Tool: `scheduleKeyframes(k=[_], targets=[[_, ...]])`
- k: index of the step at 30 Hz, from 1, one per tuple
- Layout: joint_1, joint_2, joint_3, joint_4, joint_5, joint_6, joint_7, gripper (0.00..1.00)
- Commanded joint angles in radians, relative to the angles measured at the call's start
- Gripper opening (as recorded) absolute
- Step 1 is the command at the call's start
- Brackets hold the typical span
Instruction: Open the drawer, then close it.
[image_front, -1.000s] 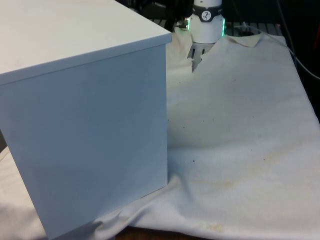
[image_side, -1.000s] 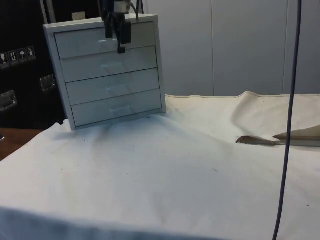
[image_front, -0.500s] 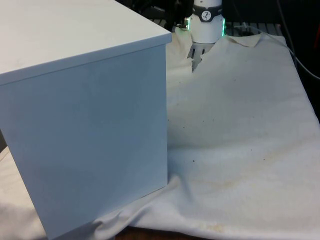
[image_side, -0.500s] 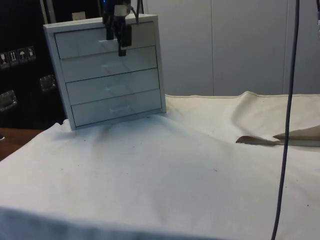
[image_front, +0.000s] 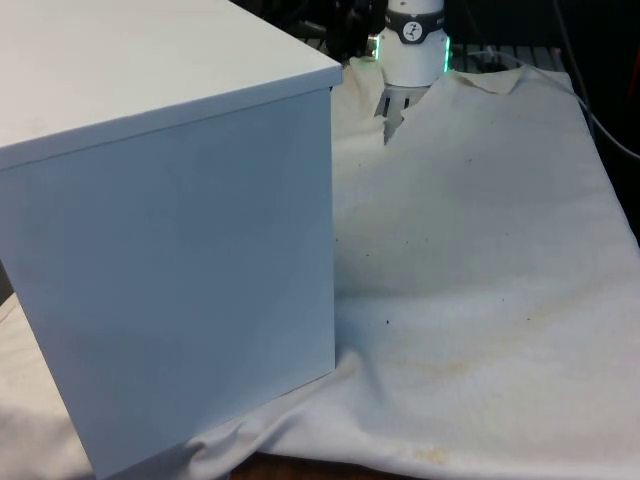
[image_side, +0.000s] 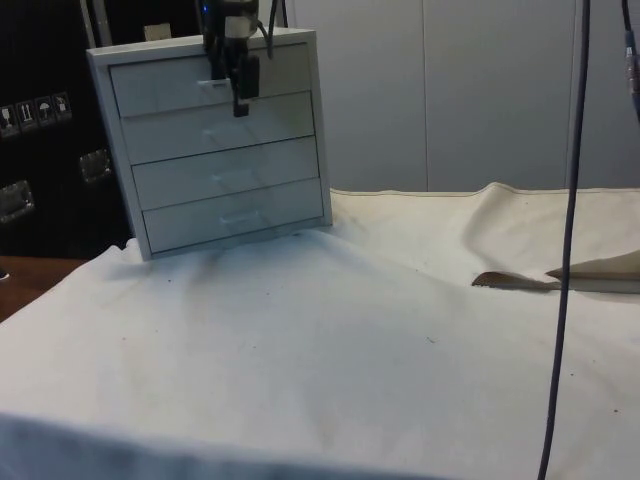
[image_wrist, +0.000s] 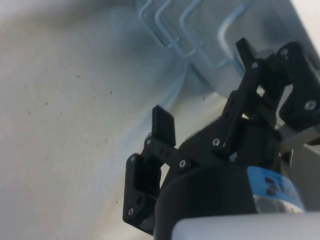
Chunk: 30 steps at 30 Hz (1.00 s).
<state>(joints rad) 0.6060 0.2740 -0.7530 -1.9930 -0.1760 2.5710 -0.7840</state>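
Since a second ago my gripper (image_side: 240, 92) has barely moved, hanging with fingers (image_wrist: 163, 125) spread and empty before the top drawer (image_side: 212, 80) of the white chest (image_side: 220, 140) across the cloth (image_side: 330, 340); its thin handle (image_wrist: 231, 25) looks rigid, graspable mid-bar, likely sliding easily.

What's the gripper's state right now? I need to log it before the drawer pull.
Gripper: open, holding nothing, at the top drawer of the chest.

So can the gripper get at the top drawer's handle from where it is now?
Probably yes. In the side view the gripper hangs right in front of the top drawer, level with its handle; jaws open, nothing between them and the chest.
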Motion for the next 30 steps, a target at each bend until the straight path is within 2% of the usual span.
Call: scheduleKeyframes(k=[1, 11, 12, 14, 15, 20, 24, 30], targets=[[-0.002, 0.005, -0.004, 0.006, -0.004, 0.001, 0.002, 0.95], [0.003, 0.015, -0.014, 0.016, -0.004, 0.003, 0.007, 0.41], [0.004, 0.018, -0.016, 0.018, -0.004, 0.004, 0.007, 0.31], [0.000, 0.015, -0.017, 0.029, -0.001, 0.002, 0.000, 0.23], [0.004, 0.020, -0.017, 0.019, -0.004, 0.005, 0.008, 0.23], [0.005, 0.020, -0.018, 0.020, -0.004, 0.006, 0.008, 0.01], [0.000, 0.016, -0.019, 0.032, -0.001, 0.002, 0.000, 0.01], [0.018, -0.001, -0.029, 0.010, -0.020, 0.004, 0.022, 0.01]])
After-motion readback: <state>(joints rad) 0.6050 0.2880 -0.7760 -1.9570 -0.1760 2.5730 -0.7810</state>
